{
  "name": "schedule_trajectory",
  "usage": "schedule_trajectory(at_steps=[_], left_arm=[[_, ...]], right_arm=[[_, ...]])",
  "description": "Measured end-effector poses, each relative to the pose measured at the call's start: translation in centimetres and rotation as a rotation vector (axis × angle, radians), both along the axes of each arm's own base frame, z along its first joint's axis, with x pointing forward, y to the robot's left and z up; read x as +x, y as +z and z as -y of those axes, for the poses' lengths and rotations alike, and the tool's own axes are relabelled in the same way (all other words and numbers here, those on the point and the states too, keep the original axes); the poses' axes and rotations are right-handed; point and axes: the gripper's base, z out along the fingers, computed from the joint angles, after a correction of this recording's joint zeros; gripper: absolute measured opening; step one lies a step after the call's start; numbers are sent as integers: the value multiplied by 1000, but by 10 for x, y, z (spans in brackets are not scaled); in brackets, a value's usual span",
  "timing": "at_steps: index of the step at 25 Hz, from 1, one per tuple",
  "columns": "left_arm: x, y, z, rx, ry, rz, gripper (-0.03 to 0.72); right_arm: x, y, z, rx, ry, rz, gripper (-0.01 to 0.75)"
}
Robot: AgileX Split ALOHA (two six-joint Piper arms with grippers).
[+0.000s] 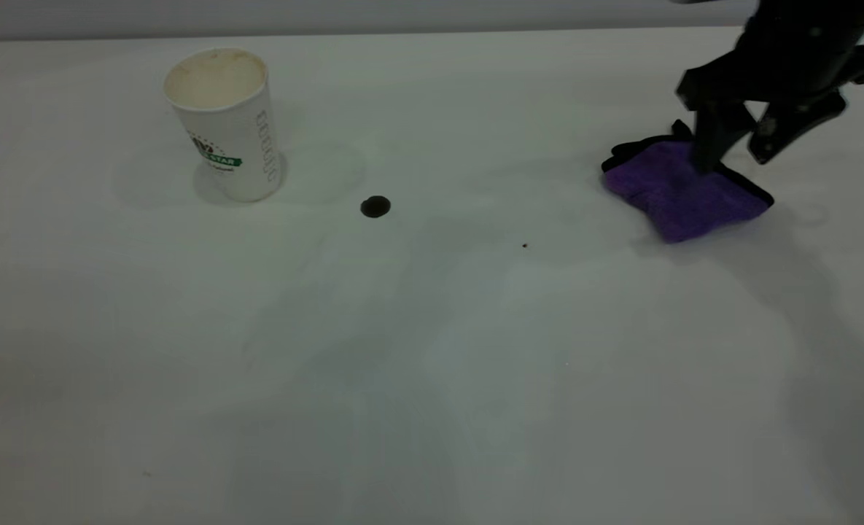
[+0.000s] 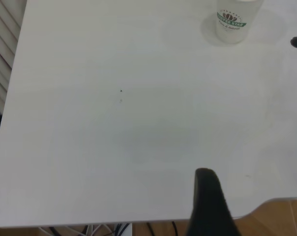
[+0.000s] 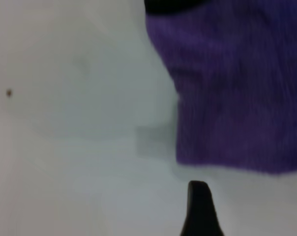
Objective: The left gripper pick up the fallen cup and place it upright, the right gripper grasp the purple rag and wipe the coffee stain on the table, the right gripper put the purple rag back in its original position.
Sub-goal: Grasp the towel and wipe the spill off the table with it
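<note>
The white cup [image 1: 222, 124] stands upright at the far left of the table [image 1: 432, 379], and it also shows in the left wrist view [image 2: 232, 19]. The dark coffee stain [image 1: 375, 207] lies just right of the cup, apart from it. The purple rag [image 1: 687, 191] lies flat at the far right. My right gripper [image 1: 739, 149] is open over the rag's far edge, with one finger still above the cloth and the other beyond it. The right wrist view shows the rag [image 3: 237, 88] ahead of one finger [image 3: 198, 209]. The left gripper is outside the exterior view; its finger [image 2: 207, 204] hangs over the table's edge, open and empty.
A tiny dark speck [image 1: 525, 246] sits between the stain and the rag. In the left wrist view the table edge [image 2: 138, 223] runs close by, with cables and wooden floor below it.
</note>
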Motion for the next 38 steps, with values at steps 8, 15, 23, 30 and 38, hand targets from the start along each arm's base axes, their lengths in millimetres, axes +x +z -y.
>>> schedule_trajectory(at_steps=[8, 15, 23, 30, 38], left_arm=[[0, 0, 0, 0, 0, 0, 526], [0, 0, 0, 0, 0, 0, 526], [0, 0, 0, 0, 0, -1, 526], [0, 0, 0, 0, 0, -1, 526], [0, 0, 0, 0, 0, -1, 526]], right_arm=[[28, -35, -5, -2, 11, 0, 578], [38, -72, -6, -40, 53, -48, 484], [36, -75, -33, -4, 114, -39, 57], [33, -75, -118, 100, 260, 6, 56], [47, -75, -184, 159, 353, 86, 56]])
